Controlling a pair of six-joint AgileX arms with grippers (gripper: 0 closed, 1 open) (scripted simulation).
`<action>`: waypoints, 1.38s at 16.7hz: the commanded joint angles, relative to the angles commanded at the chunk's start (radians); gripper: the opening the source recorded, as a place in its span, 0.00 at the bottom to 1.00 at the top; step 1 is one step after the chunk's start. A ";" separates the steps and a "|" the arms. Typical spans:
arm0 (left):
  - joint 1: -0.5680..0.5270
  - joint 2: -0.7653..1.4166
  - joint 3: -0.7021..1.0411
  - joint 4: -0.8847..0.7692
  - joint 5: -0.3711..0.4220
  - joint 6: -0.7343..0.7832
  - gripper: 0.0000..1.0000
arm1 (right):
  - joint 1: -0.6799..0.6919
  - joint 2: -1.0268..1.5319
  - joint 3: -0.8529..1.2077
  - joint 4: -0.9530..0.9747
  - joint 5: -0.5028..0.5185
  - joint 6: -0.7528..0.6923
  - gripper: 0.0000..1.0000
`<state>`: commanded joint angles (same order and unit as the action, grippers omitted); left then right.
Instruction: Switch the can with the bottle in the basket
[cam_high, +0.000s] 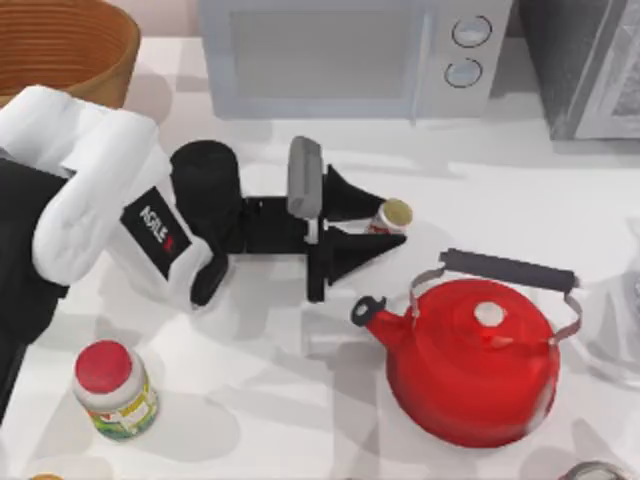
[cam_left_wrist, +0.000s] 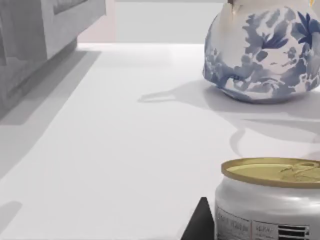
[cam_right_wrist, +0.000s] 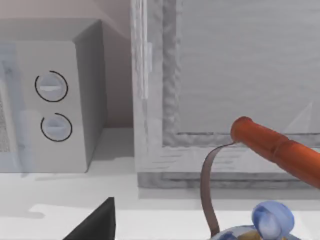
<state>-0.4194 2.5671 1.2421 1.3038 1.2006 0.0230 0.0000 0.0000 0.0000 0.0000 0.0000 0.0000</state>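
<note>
Red kettle (cam_high: 470, 365), gold-topped can (cam_high: 393, 215) (silver-white sides), brown basket (cam_high: 70, 45).

Can (cam_high: 392, 216) between fingers of left gripper (cam_high: 385, 220), on bench (cam_high: 260, 390). Kettle (cam_high: 470, 360) just right and nearer. Jar (cam_high: 115, 390) far left, nearer. Basket (cam_high: 70, 45) far left, behind. Microwave (cam_high: 350, 55) behind.
</note>
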 joint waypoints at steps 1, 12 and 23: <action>0.000 0.000 0.000 0.000 0.000 0.000 0.08 | 0.000 0.000 0.000 0.000 0.000 0.000 1.00; 0.000 0.000 0.000 0.000 0.000 0.000 0.90 | 0.000 0.000 0.000 0.000 0.000 0.000 1.00; 0.003 0.000 0.000 0.000 0.000 0.000 1.00 | 0.000 0.000 0.000 0.000 0.000 0.000 1.00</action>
<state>-0.4160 2.5671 1.2417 1.3037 1.2005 0.0230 0.0000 0.0000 0.0000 0.0000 0.0000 0.0000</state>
